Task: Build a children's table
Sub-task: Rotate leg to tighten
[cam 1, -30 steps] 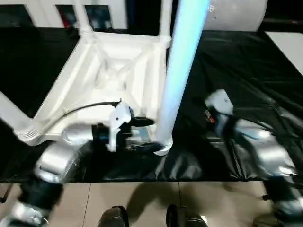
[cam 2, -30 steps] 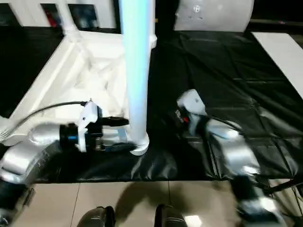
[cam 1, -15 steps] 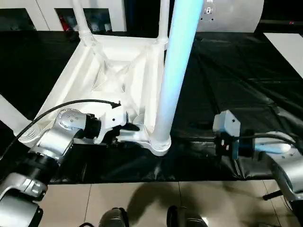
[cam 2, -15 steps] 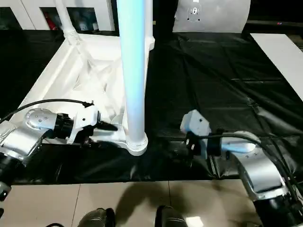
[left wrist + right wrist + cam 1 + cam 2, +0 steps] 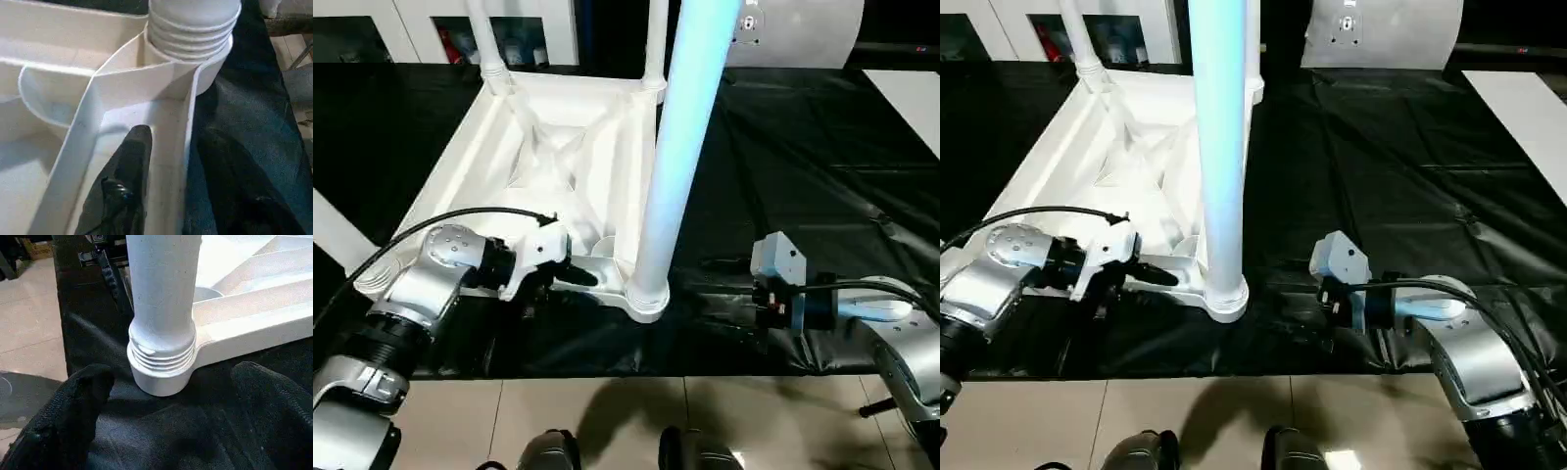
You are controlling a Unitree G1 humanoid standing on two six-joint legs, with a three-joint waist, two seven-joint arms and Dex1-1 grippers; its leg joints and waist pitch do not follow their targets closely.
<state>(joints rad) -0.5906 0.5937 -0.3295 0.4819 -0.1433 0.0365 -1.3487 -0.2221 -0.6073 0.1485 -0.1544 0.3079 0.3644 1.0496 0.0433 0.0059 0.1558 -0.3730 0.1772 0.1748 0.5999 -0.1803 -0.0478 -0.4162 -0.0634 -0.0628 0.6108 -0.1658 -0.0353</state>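
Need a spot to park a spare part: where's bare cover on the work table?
Free: black cover right of the upturned children's table, beyond the right end effector. Crowded: near edge, around the corner leg and left end effector.

Left arm comes in from 7 o'clock, silver forearm angled up toward centre, wrist bent so the left gripper [image 5: 570, 277] points level toward 3 o'clock. Jaws straddle the near edge wall of the children's table [image 5: 558, 157]: one black finger [image 5: 124, 181] lies inside the rim channel, the other outside on the black cover. Contact with the wall can't be confirmed.

Right arm enters from 4 o'clock, elbow low, forearm level, right gripper [image 5: 166, 406] aimed toward 9 o'clock. Jaws spread wide, fingers either side of the near corner socket, holding nothing.
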